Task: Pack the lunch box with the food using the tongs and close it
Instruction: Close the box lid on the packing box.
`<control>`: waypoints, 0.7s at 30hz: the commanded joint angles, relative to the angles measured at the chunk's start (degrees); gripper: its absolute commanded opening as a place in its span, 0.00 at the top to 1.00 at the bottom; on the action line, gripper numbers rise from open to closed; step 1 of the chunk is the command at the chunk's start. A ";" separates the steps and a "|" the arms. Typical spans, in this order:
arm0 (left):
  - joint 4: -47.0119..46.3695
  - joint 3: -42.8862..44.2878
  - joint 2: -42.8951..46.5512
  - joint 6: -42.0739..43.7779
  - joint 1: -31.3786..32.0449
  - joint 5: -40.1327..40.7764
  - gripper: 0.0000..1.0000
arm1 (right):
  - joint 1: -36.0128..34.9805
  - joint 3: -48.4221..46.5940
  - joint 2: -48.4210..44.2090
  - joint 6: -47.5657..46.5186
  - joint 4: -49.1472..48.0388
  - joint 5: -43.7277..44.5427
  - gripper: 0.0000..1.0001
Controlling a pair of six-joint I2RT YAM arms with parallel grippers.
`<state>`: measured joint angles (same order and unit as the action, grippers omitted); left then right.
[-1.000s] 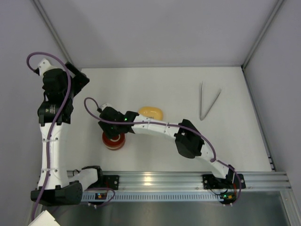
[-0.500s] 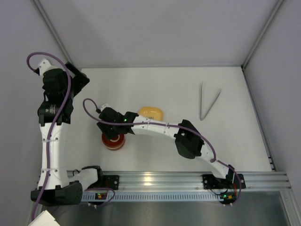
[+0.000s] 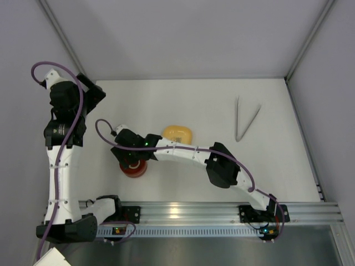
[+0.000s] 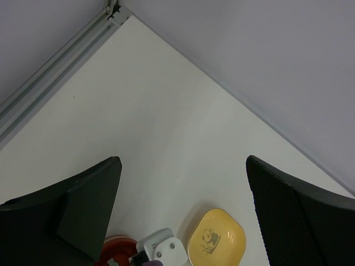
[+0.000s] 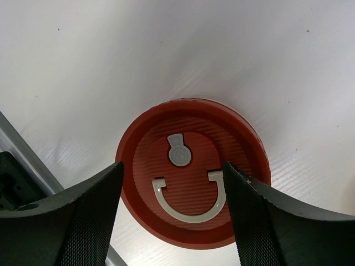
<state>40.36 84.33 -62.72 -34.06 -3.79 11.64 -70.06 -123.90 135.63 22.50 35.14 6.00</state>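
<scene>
Round silver lunch box w/ red band [image 3: 135, 170] sits front-left, red ribbed lid [image 5: 188, 124] on. Right gripper [image 5: 173, 166] hovers above, jaws wide, holding nothing. Slim silver V-shaped tongs [image 3: 244, 119] lie far right. Prob. nearly done.

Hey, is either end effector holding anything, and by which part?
Nothing is held. The right end effector hangs open above the red lid; the left end effector is open too.
</scene>
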 commanded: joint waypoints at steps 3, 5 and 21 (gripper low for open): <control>-1.51 0.83 1.99 0.75 -0.43 -0.30 0.01 | -1.22 -1.08 0.68 -0.09 -4.20 0.94 0.29; -1.51 0.74 1.99 0.84 -0.34 -0.30 0.01 | -1.22 -1.17 1.38 0.26 -3.58 1.03 0.29; -1.69 0.22 2.34 0.75 -0.43 -0.83 0.01 | -1.04 0.06 4.90 0.26 -0.68 4.55 0.30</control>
<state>40.36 84.31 -62.33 -34.06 -3.79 11.35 -70.32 -123.87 137.05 22.65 34.26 9.41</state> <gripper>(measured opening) 0.990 0.697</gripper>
